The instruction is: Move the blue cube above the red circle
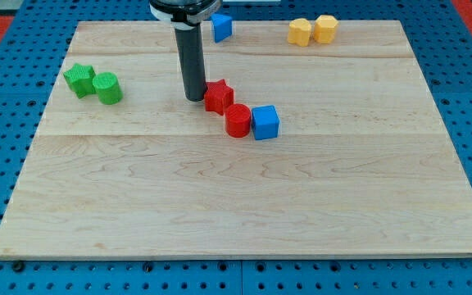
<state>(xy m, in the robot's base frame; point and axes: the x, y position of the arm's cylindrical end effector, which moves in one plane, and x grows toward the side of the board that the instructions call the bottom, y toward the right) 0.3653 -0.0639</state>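
The blue cube (265,122) sits near the board's middle, touching the right side of the red circle (237,120). A red star-shaped block (218,96) lies just up and left of the red circle, touching it. My tip (194,97) rests on the board right at the left side of the red star, up and left of the red circle and the blue cube. The dark rod rises from it to the view's top.
A second blue block (221,26) lies at the top edge beside the rod. Two yellow blocks (312,30) sit at the top right. Two green blocks (93,83) sit at the left. The wooden board (244,205) lies on a blue pegboard.
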